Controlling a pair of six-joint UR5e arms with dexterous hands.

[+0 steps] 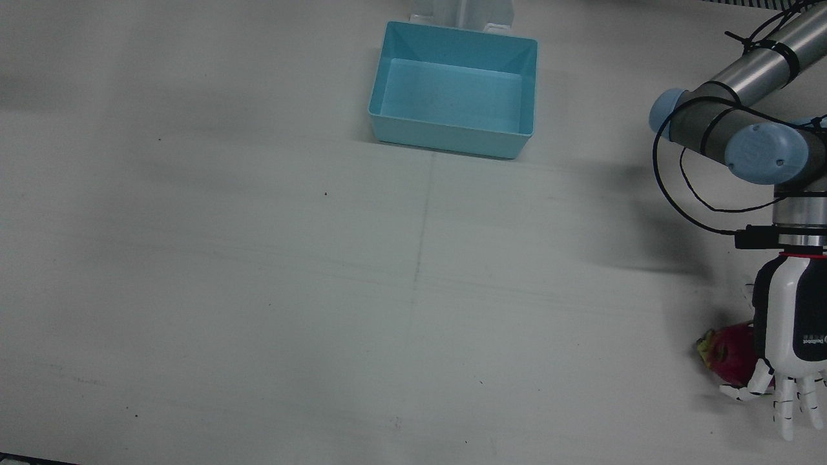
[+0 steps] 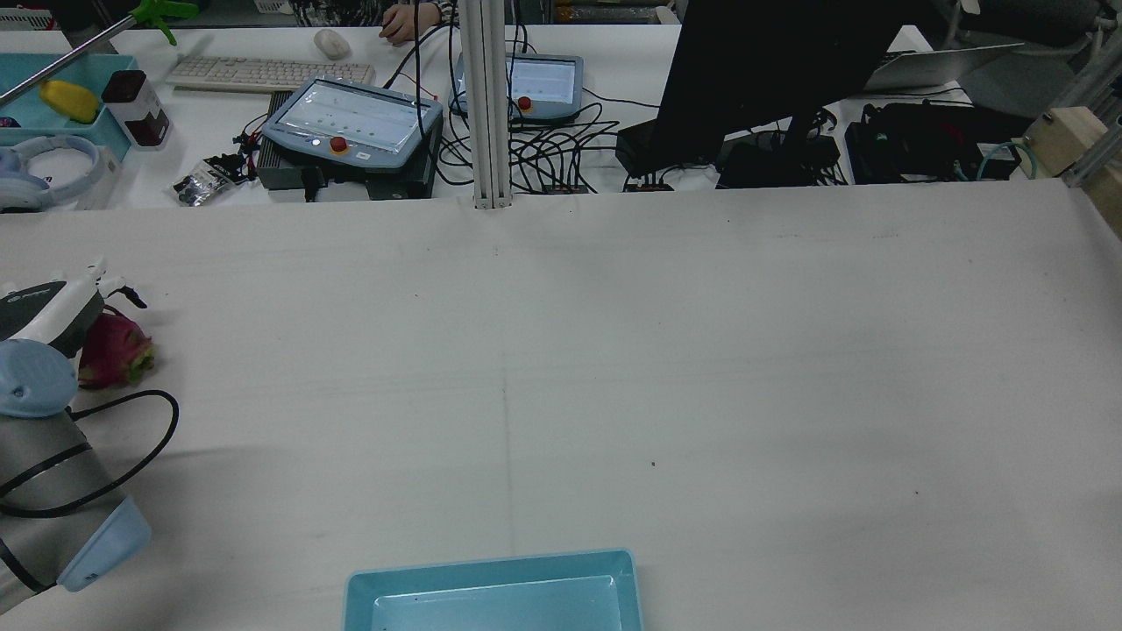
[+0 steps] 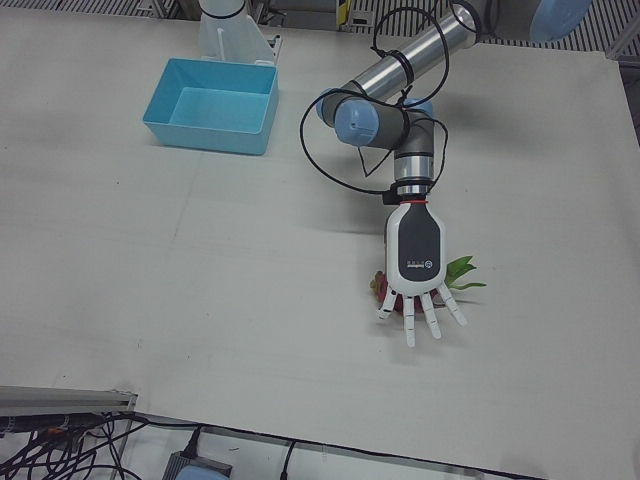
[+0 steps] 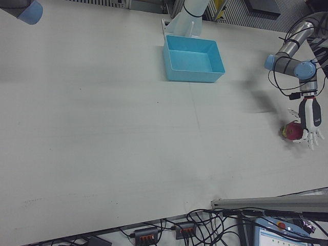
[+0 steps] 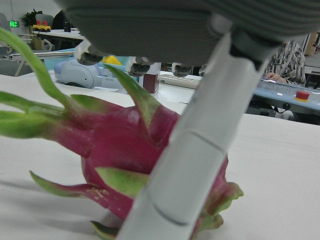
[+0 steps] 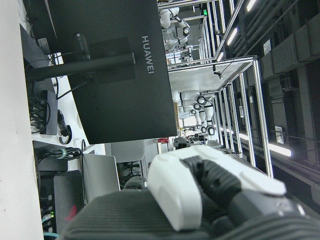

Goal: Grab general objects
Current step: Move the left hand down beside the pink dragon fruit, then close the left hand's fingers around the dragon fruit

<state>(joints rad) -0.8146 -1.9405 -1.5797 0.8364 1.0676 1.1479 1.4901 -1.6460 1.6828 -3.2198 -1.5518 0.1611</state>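
One white finger (image 5: pixel 185 150) of the left hand (image 3: pixel 417 265) crosses right in front of its own camera, with the dragon fruit (image 5: pixel 135 150) just behind it on the table (image 1: pixel 258 290).

By size: the table is mostly bare. A blue bin (image 1: pixel 455 87) stands empty at the robot's side of it, well apart from the fruit. The left hand hovers palm down over the fruit near the table's left edge, fingers spread wide and straight, holding nothing. The fruit lies on its side under the palm, green leaves poking out beyond the hand.

The right hand (image 6: pixel 200 200) shows only in its own camera, raised away from the table; whether it is spread or closed I cannot tell.

To grasp well, I would lower the palm until it is close over the round red body, then curl the fingers around the body, not the soft leaves, with the thumb opposing, since a fruit this shape could roll away.
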